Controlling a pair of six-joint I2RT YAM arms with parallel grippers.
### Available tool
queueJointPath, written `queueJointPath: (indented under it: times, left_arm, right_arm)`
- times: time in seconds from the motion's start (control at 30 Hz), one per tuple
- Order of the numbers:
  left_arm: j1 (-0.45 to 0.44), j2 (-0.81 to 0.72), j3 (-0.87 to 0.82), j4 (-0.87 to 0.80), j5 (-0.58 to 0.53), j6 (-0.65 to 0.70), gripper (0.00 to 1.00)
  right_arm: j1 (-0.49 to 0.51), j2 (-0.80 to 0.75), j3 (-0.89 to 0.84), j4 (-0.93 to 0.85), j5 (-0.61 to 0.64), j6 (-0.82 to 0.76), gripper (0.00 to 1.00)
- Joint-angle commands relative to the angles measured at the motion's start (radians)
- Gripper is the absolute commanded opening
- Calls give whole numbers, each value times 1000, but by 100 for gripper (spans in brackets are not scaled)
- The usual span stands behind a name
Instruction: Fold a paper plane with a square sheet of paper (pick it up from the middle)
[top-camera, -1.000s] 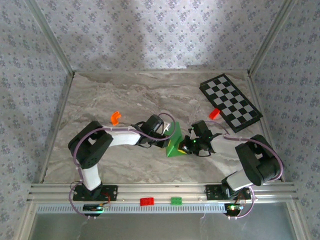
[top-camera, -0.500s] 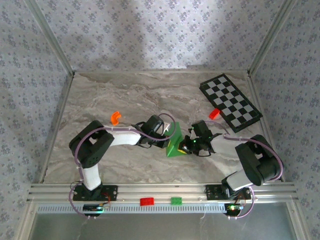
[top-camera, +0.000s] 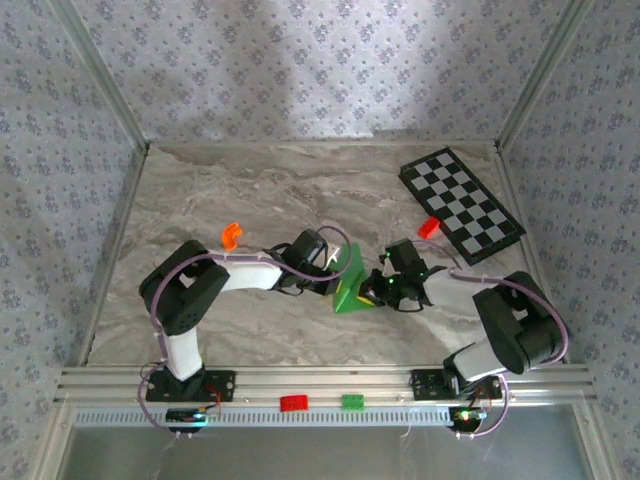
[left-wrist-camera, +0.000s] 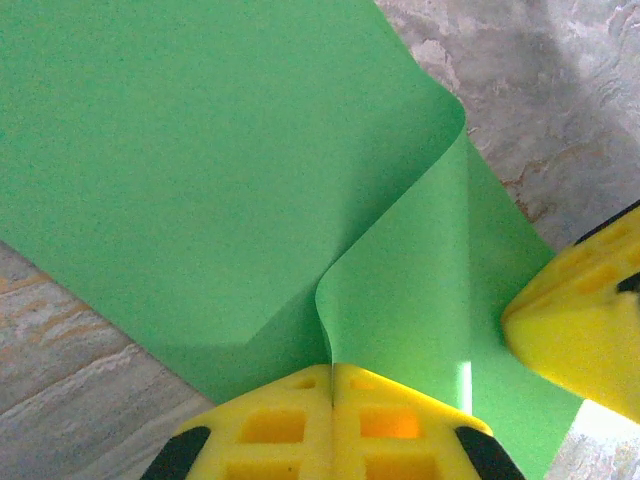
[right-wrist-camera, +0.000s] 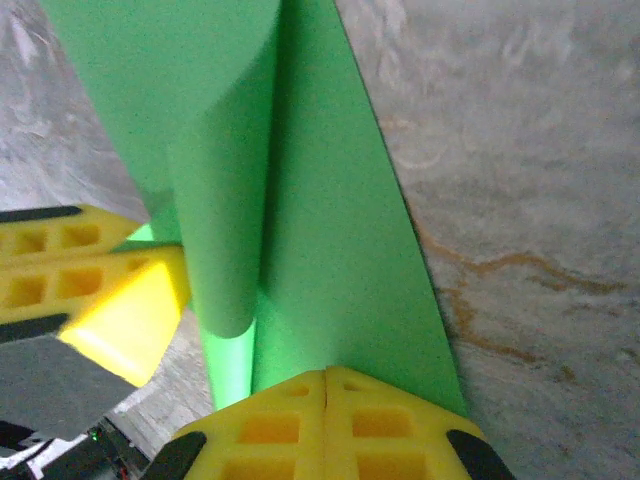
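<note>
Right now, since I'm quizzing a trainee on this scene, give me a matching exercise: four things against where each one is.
Things:
1 green sheet of paper
2 checkered board
3 orange toy piece
4 green toy brick

Places:
A on the near rail
B far right of the table
C pinched by the left gripper and pressed by the right gripper
D on the table, just beyond the left arm

Pairs: 1-C, 2-B, 3-D, 4-A

Top external high above and behind, looking down across the table (top-camera: 220, 190), both wrist views close in, sharing the square sheet of paper (left-wrist-camera: 200, 150).
</note>
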Motion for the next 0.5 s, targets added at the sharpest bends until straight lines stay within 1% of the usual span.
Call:
queueJointPath:
  times: [0.0,0.17,0.33,0.47]
  left_arm:
    - [1,34,5,-23,4,4,1]
    - [-1,40,13,-30,13,0,1]
    - [-2,44,20,-36,22,-1,1]
    - [-3,47,24,-41,24,-3,2]
  right_arm:
    - [-20,-66,-1,2,21,28,5]
    - [-30,-96,-15,83,-4,63,2]
    - [-17,-29,13,184,-54,102,0]
    - [5,33,59,177,-53,101,0]
